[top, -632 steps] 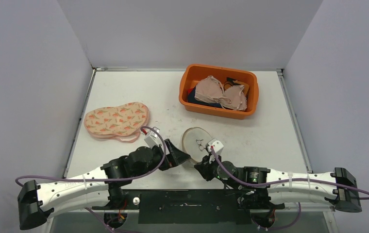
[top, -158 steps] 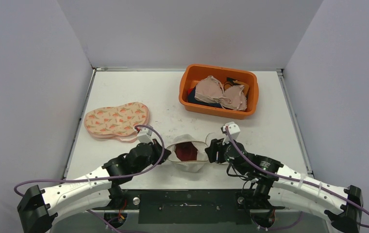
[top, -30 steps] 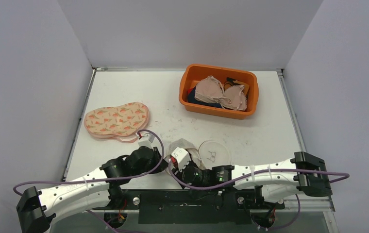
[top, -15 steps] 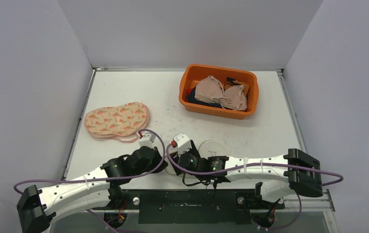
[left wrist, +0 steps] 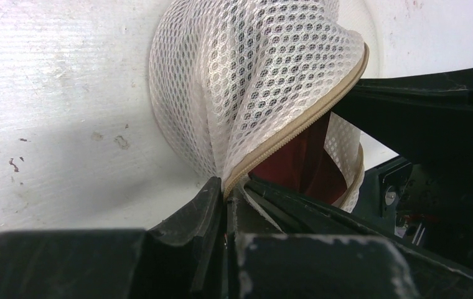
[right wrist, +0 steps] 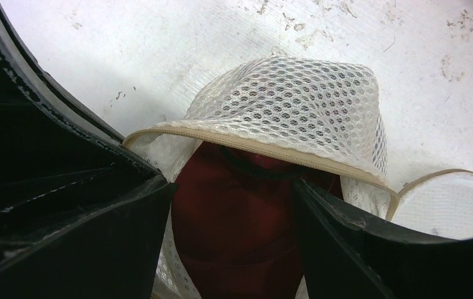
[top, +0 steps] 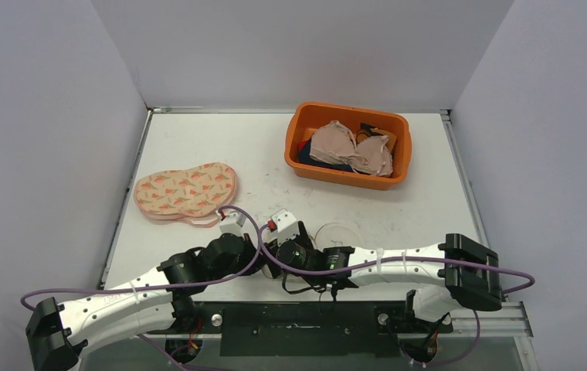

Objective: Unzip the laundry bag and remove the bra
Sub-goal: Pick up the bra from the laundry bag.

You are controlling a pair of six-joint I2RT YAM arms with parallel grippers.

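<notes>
The white mesh laundry bag (left wrist: 265,75) lies near the table's front edge, unzipped, its beige zipper edge gaping. My left gripper (left wrist: 226,190) is shut on that zipper edge at the mouth's lower corner. A dark red bra (right wrist: 240,199) sits inside the bag and shows through the opening. My right gripper (right wrist: 231,182) is open at the mouth, with one finger (right wrist: 103,230) on each side of the bra. In the top view both wrists cover most of the bag; only its round flap (top: 341,234) shows.
An orange bin (top: 300,139) holding a beige bra and dark clothes stands at the back right. A peach patterned pouch (top: 186,191) lies at the left. My two arms crowd together over the front middle of the table (top: 213,147).
My right gripper has slid left to the bag's mouth and opened wider around the bra. My left gripper has shut on the zipper edge and stayed there.
</notes>
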